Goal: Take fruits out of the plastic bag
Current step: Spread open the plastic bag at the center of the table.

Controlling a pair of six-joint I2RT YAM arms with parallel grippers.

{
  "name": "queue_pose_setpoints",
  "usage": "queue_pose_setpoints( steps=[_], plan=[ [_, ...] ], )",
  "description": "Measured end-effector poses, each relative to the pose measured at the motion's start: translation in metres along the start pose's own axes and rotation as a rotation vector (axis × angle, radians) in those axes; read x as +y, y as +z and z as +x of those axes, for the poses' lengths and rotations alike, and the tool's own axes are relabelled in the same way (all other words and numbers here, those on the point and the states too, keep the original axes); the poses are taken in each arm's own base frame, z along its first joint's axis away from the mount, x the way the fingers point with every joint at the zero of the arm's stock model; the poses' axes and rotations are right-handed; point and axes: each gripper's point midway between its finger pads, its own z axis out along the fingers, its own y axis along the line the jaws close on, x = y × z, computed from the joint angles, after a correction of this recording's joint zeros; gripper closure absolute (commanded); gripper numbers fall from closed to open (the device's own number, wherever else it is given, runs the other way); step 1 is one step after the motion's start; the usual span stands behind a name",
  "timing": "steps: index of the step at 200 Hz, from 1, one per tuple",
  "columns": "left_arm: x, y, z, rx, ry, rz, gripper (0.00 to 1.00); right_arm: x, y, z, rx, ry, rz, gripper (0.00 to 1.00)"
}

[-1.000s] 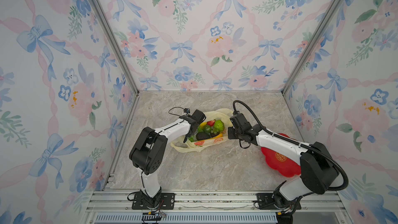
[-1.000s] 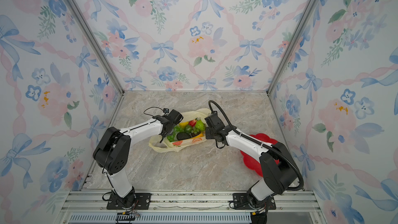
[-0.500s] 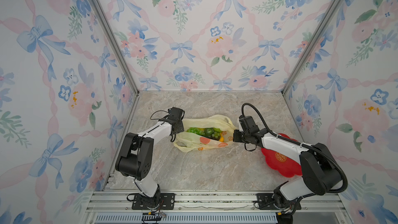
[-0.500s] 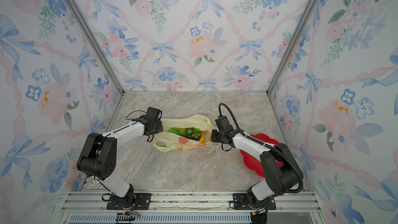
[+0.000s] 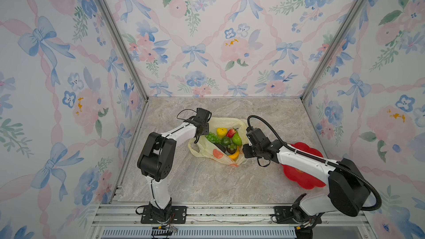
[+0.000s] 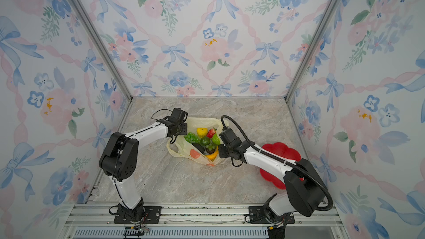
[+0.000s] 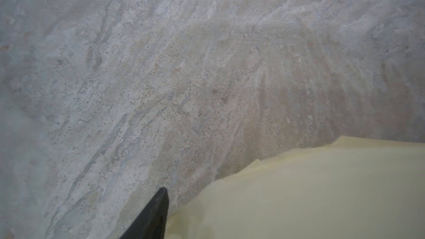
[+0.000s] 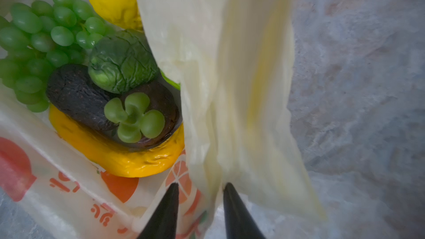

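— Where are your fruits (image 5: pixel 225 140)?
— In the plastic bag (image 5: pixel 208 150) on the counter (image 5: pixel 207 180), mouth gaping for reaching. Your right end effector (image 8: pixel 199 186) straddles its rim, parted, pinching nothing; left end effector (image 5: pixel 202 131): can't tell.

Both top views high at the front, looking down over the whole table (image 5: pixel 207 180), bag (image 5: pixel 203 147) mid-scene, left wrist view very near, facing table and a bag edge, right wrist view close, looking into the bag at fruits (image 8: pixel 122 60), bag in all views

Fruits (image 5: pixel 225 140) inside plastic bag (image 5: pixel 206 148)
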Motion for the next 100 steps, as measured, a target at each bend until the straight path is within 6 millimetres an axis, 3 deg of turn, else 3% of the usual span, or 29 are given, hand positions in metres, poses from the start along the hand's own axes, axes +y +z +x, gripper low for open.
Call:
queue_pose_setpoints(
  steps=[16,49,75,100],
  plan=[
    [0.009,-0.014,0.002,-0.018,-0.016,-0.04,0.1,0.001,-0.02,-0.011,-0.046,-0.044,0.029,0.39],
    [0.02,-0.064,-0.001,-0.112,-0.066,-0.06,0.06,-0.003,-0.052,-0.037,-0.124,-0.121,0.097,0.25],
    [0.003,-0.091,0.006,-0.153,-0.081,-0.005,0.05,-0.003,-0.063,-0.056,-0.156,-0.19,0.142,0.18],
    [-0.017,-0.088,0.025,-0.12,-0.056,0.027,0.06,0.006,-0.055,-0.076,-0.16,-0.253,0.161,0.16]
  ],
)
